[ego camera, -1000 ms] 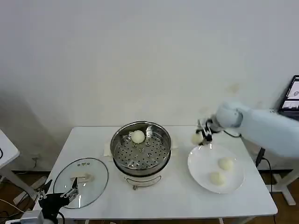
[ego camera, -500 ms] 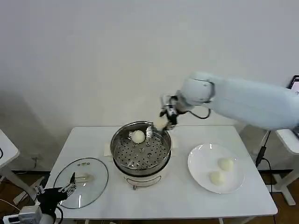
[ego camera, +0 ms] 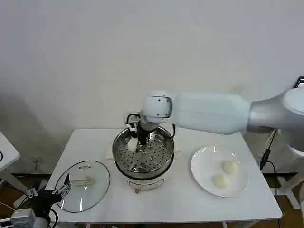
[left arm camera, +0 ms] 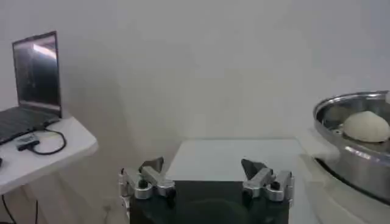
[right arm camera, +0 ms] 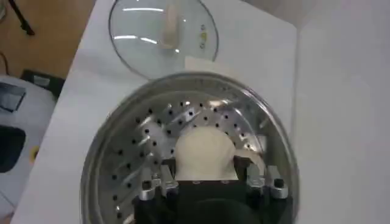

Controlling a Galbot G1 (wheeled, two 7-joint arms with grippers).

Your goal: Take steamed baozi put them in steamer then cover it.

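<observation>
Right wrist view looks straight down into the round, shiny stainless-steel steamer [right arm camera: 189, 158] with its perforated tray floor, where the right gripper [right arm camera: 210, 176] pinches a smooth, cream-white steamed bun [right arm camera: 204, 152] between its two fingers, low over the tray. In the head view the white right arm reaches from the right edge to the centre of the frame, its gripper [ego camera: 138, 141] inside the steamer [ego camera: 143, 152], with a second bun [ego camera: 131, 144] hidden behind it. Two more buns [ego camera: 230, 166] lie on the flat white plate [ego camera: 205, 161] at centre right. A bun like this is probably light, soft and easily dented, so it wants a gentle squeeze across its widest part. The round glass lid [ego camera: 81, 185] lies on the white bench [ego camera: 180, 199] at lower left, near the left gripper [left arm camera: 206, 182], whose fingers stand spread and empty. Half a second ago the right gripper held the bun above the steamer's far right rim; now it is down inside.
</observation>
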